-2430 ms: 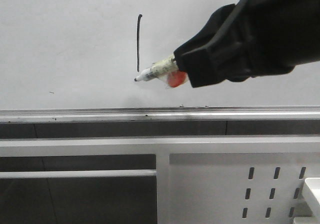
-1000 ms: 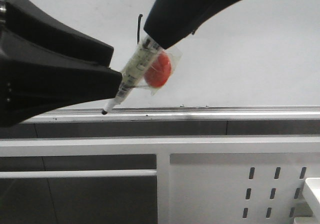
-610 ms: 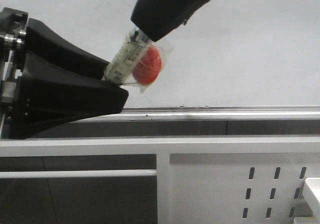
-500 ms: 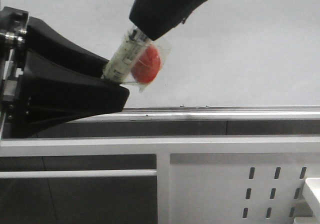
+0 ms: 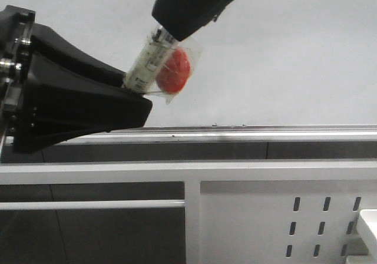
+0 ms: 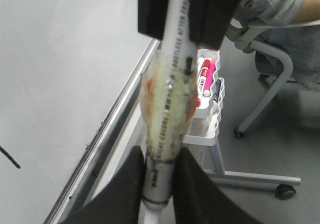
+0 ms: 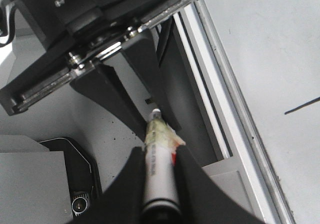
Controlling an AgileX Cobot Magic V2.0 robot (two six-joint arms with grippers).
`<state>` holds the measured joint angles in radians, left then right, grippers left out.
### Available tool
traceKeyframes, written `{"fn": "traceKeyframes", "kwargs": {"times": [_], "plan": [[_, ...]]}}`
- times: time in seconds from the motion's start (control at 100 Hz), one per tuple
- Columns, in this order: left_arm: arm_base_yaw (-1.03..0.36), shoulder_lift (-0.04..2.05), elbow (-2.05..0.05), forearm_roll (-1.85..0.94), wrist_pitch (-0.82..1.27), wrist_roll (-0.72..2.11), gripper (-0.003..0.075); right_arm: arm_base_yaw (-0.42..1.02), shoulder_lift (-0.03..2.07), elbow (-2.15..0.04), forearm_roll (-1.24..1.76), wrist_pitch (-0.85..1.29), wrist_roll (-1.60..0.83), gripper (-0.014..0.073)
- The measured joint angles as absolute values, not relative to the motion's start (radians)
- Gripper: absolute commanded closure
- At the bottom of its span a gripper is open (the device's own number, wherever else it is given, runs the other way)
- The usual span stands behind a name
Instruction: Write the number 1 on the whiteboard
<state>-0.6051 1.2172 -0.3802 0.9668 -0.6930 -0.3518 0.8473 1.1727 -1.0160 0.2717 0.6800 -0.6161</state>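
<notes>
Black foam-padded fingers dominate the near view: the left end effector (image 5: 126, 102) sits low at the left of the front view, its jaws narrowed around the tip end of the marker (image 5: 150, 60), and the left wrist view shows its fingers (image 6: 125, 184) pressed against the barrel on both sides. Above it, the right end effector (image 5: 177, 22) is clamped on the marker's upper barrel, so both arms have the pen at once. A red disc (image 5: 174, 71) wrapped in clear tape clings to the barrel between the two grips.

The risk here, as I judge it, is the handover. If the right arm lets go before the left grip is firm, the marker can slide on the taped, slick section and drop onto the silver rail (image 5: 247, 135). If both pull while clamped, the barrel may twist or the nib may smear the whiteboard (image 5: 294, 58) behind.

The number 1 (image 7: 302, 105) is already drawn on the board; it is hidden behind the arms in the front view and shows only as a dark stroke in the wrist views.

Against 2.4 seconds ago, the right arm has swung the marker away from the foot of the stroke and tilted it steeply downward, and the left arm, then absent, has come in and taken the tip.
</notes>
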Motion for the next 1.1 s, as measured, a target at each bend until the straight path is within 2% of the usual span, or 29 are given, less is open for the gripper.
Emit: {"fn": "traceKeyframes", "kwargs": {"times": [0.05, 0.16, 0.23, 0.33, 0.47, 0.59, 0.67, 0.89, 1.1], "plan": [[-0.605, 1.217, -0.38, 0.961, -0.693, -0.352, 0.074, 0.847, 1.173, -1.016, 0.272, 0.673, -0.616, 0.0518], [-0.605, 1.217, -0.38, 0.932, -0.708, -0.355, 0.074, 0.847, 1.173, -1.016, 0.272, 0.651, -0.616, 0.0236], [-0.605, 1.217, -0.38, 0.905, -0.715, -0.361, 0.074, 0.847, 1.173, -1.016, 0.272, 0.634, -0.616, 0.0172], [-0.605, 1.217, -0.371, 0.839, -0.715, -0.361, 0.074, 0.848, 1.169, -1.016, 0.274, 0.583, -0.616, 0.0212], [-0.605, 1.217, -0.33, 0.724, -0.717, -0.332, 0.074, 0.848, 1.124, -1.016, 0.255, 0.487, -0.616, 0.0335], [-0.605, 1.217, -0.279, 0.592, -0.752, -0.277, 0.074, 0.84, 1.061, -1.016, 0.224, 0.446, -0.616, 0.0497], [-0.605, 1.217, -0.227, 0.475, -0.817, -0.235, 0.074, 0.819, 1.017, -1.016, 0.207, 0.446, -0.616, 0.0667], [-0.605, 1.217, -0.078, 0.114, -1.08, -0.113, 0.074, 0.753, 0.899, -1.016, 0.187, 0.52, -0.603, 0.066], [-0.605, 1.224, -0.049, -0.04, -1.131, -0.086, 0.074, 0.702, 0.805, -0.962, 0.18, 0.499, -0.594, 0.0659]]}}
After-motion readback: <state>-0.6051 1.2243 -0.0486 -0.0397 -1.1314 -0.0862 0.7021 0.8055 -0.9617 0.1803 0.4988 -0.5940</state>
